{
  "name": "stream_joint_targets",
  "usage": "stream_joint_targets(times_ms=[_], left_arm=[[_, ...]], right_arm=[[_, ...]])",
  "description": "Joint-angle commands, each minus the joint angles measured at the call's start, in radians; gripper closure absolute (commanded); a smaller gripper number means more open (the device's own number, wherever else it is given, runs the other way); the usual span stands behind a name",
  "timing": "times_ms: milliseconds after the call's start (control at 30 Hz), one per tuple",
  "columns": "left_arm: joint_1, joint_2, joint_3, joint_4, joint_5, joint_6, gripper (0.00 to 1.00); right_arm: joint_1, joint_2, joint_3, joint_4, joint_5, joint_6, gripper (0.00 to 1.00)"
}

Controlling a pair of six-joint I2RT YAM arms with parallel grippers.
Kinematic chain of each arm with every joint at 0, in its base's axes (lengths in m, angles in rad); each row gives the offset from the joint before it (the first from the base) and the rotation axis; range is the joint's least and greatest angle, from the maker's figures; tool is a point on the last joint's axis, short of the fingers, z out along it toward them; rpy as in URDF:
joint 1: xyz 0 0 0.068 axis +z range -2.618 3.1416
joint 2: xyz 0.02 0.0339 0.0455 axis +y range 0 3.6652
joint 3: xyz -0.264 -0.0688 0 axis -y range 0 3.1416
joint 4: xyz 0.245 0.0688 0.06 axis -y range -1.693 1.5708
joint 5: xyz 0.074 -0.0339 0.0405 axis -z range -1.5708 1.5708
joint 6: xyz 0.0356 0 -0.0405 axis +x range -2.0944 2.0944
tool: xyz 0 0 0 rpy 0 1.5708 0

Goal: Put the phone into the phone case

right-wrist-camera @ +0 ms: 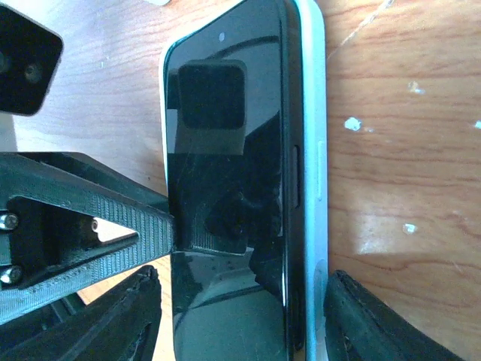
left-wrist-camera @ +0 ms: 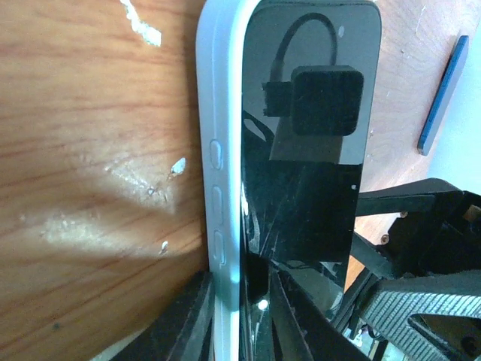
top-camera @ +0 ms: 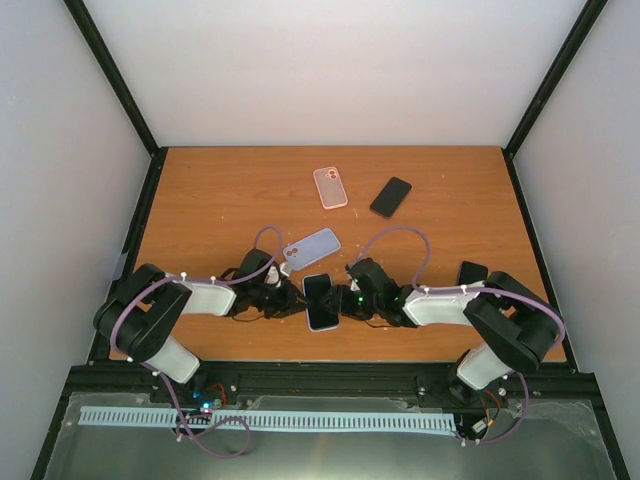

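A black phone (top-camera: 321,300) lies in a pale blue phone case (left-wrist-camera: 220,158) at the table's near middle, between both grippers. In the left wrist view my left gripper (left-wrist-camera: 240,331) is partly open astride the case's long side wall, one finger outside the wall and the other on the phone's screen (left-wrist-camera: 308,150). In the right wrist view my right gripper (right-wrist-camera: 240,323) straddles the phone (right-wrist-camera: 225,188) across its width. Its right finger (right-wrist-camera: 376,323) touches the case wall (right-wrist-camera: 312,150). Its left finger (right-wrist-camera: 113,316) stands a sliver off the phone's edge.
A lavender case (top-camera: 312,249) lies just behind the grippers. A pink case (top-camera: 330,187) and a second black phone (top-camera: 390,196) lie farther back. A dark flat object (top-camera: 471,272) sits by the right arm. Black frame posts and white walls bound the table.
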Motion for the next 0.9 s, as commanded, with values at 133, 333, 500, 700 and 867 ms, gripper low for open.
stream_joint_targets(times_ms=[133, 333, 500, 700, 867], left_arm=[[-0.013, 0.02, -0.027, 0.083, 0.062, -0.041, 0.81], [-0.016, 0.005, -0.023, 0.061, 0.047, -0.04, 0.78], [-0.016, -0.016, -0.026, 0.026, 0.022, -0.031, 0.72], [-0.016, -0.053, -0.048, 0.026, 0.019, -0.038, 0.63], [-0.016, -0.067, -0.062, 0.036, 0.021, -0.044, 0.61]], right_arm=[[-0.024, -0.041, -0.043, 0.278, -0.172, 0.098, 0.42], [-0.024, -0.041, -0.081, 0.428, -0.229, 0.177, 0.43], [-0.024, -0.034, -0.11, 0.514, -0.24, 0.202, 0.43], [-0.024, -0.003, -0.129, 0.628, -0.248, 0.244, 0.43], [-0.024, 0.039, -0.143, 0.712, -0.252, 0.283, 0.43]])
